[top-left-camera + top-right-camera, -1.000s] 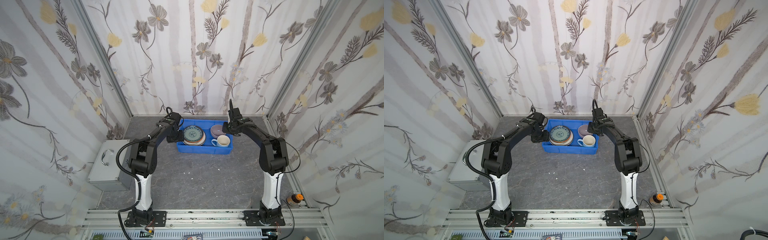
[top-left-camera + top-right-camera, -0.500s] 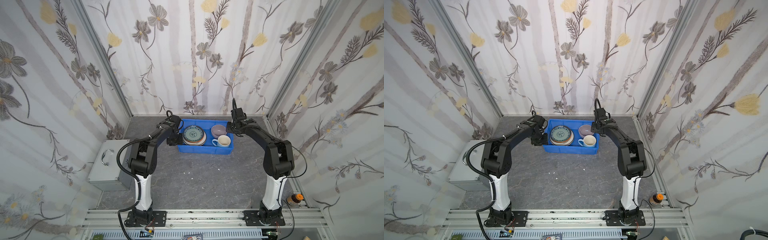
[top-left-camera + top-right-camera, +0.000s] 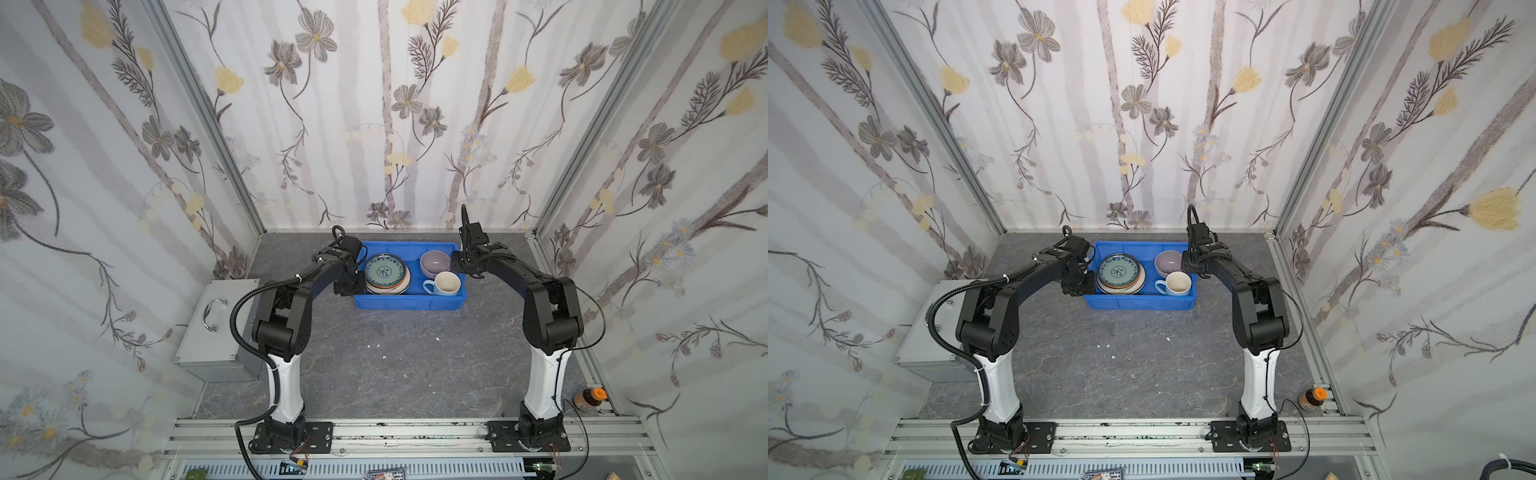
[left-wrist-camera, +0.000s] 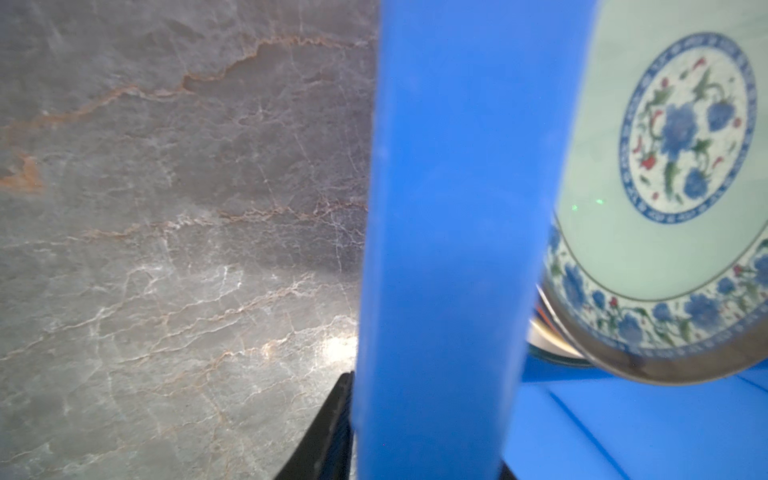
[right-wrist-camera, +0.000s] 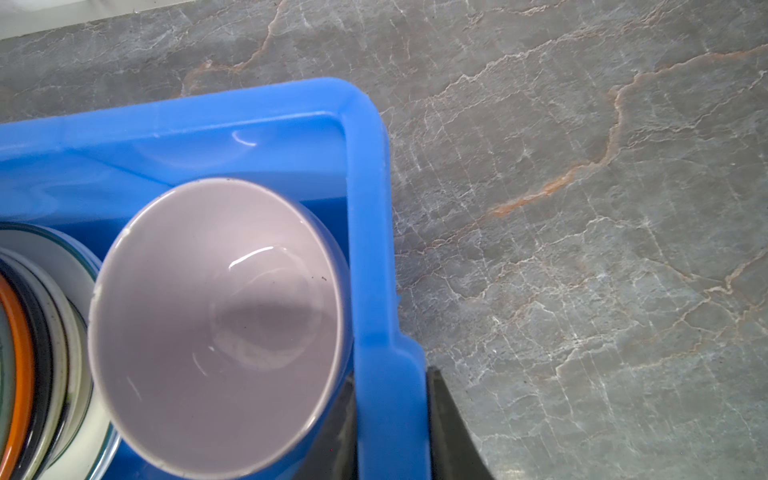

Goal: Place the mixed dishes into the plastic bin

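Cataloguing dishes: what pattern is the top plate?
Top plate: pale green, blue floral border; clearest in left wrist view.

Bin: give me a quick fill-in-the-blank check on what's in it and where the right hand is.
1. The plates in the bin lie in one ____.
2. The handle of the mug points toward the ____.
3. The right hand straddles the bin wall beside the ____.
Missing: stack; plates; bowl

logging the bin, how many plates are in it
5, all in one stack at the left end of the blue bin, teal-patterned plate on top; lower ones show only rims, more may hide.
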You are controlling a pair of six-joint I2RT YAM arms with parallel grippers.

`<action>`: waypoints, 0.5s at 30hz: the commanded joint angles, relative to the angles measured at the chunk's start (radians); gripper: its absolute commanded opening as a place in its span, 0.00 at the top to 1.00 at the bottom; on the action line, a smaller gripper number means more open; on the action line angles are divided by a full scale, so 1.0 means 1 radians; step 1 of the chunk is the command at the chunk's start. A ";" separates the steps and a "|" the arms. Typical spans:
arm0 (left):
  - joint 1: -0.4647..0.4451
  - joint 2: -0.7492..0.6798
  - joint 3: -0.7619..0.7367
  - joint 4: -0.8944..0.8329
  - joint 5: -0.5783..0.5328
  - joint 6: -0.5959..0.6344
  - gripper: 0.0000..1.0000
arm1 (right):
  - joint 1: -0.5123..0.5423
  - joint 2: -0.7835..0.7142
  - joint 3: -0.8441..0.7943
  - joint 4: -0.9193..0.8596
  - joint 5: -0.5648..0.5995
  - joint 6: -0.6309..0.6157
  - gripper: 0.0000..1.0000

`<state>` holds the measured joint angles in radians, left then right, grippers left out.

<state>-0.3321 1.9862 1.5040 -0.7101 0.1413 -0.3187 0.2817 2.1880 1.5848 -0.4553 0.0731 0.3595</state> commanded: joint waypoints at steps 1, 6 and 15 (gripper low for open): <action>-0.009 -0.028 -0.039 -0.030 0.003 -0.014 0.64 | 0.007 -0.018 -0.041 -0.008 -0.030 0.049 0.77; -0.022 -0.096 -0.141 -0.010 -0.003 -0.039 0.64 | 0.029 -0.064 -0.117 0.009 -0.028 0.053 0.78; -0.033 -0.191 -0.246 0.015 -0.017 -0.046 0.57 | 0.059 -0.186 -0.282 0.060 -0.029 0.072 0.76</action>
<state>-0.3630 1.8133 1.2659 -0.6655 0.1318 -0.3660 0.3374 2.0201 1.3323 -0.3466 0.0574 0.3775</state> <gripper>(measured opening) 0.420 0.237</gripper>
